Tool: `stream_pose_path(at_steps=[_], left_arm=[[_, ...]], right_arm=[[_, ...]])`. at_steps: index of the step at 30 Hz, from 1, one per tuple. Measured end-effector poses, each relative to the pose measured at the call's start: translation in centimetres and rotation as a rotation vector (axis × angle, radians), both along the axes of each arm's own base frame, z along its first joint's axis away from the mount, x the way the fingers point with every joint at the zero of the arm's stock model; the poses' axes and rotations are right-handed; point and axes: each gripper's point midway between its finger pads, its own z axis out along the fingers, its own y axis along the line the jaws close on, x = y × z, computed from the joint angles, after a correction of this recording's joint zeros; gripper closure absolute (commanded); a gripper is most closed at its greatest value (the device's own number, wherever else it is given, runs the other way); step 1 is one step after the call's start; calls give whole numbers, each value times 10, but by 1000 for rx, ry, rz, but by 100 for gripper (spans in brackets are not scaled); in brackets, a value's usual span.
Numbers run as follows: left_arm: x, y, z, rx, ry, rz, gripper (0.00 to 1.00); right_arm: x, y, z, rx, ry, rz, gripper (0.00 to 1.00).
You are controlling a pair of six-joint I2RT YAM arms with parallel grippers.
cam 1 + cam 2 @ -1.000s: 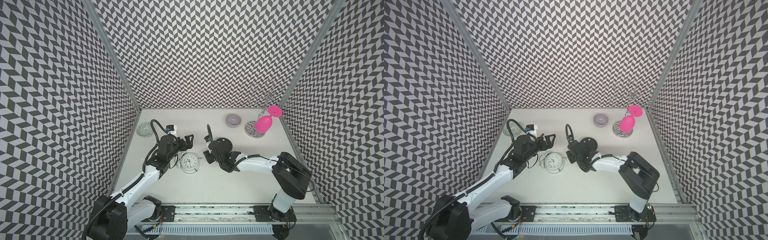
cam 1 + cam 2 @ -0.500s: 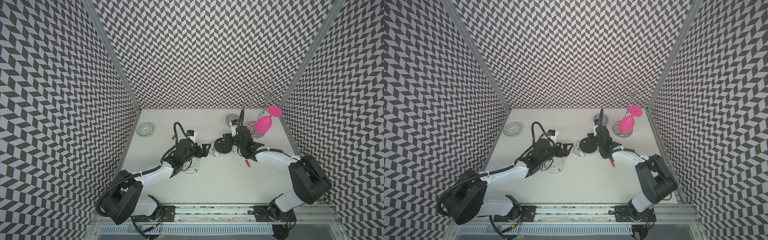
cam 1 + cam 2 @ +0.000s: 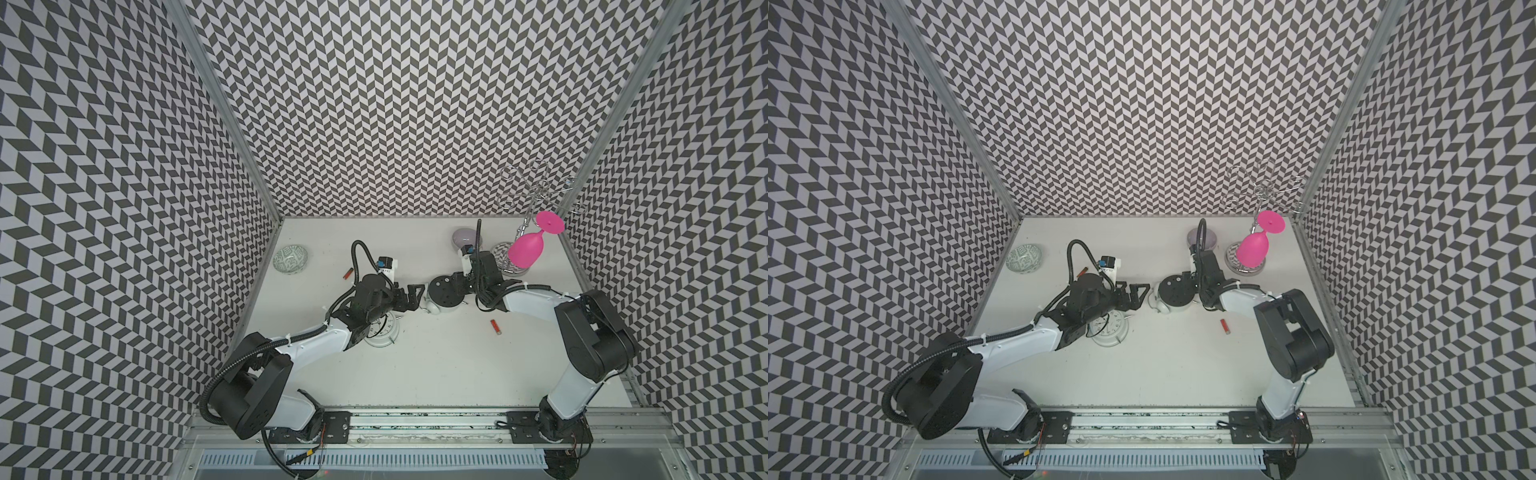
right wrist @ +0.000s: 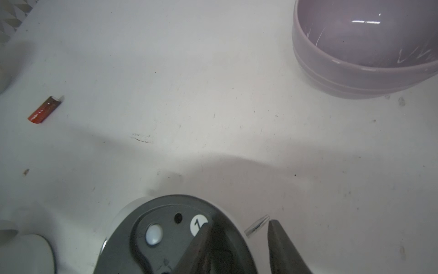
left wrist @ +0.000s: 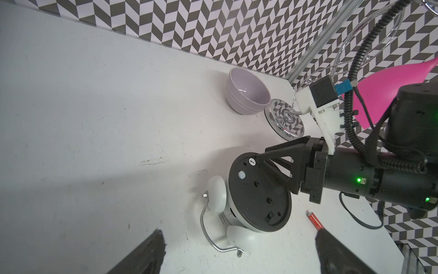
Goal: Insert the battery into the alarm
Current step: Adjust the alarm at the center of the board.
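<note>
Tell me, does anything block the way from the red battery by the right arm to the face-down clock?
Nothing visible lies on the table between that battery and the face-down clock. The right end effector sits at the clock's rim, partly over its black back.

Matt white on the worktop, smooth but scuffed and scratched. Matt black plastic across the alarm back, smooth white plastic on its body and bells, bright metal wire for its handle. Glossy red wrap and a metal end on the battery. Glossy lilac finish, scratched inside, on the bowl by the far edge. Mirror-bright chrome on the rack base in the far right corner.
</note>
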Motion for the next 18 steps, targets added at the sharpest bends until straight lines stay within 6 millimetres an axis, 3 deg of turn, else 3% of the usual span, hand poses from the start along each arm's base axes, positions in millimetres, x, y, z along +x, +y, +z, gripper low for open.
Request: stream_pose_path(at_steps=[9, 16, 18], left_arm=[[1, -6, -25, 26, 60, -20, 1], [15, -28, -33, 22, 107, -66, 1], [19, -34, -36, 22, 125, -77, 2]], right_arm=[[-14, 5, -2, 90, 36, 9, 77], [-24, 7, -1, 132, 65, 8, 77], [-27, 6, 1, 138, 68, 6, 70]])
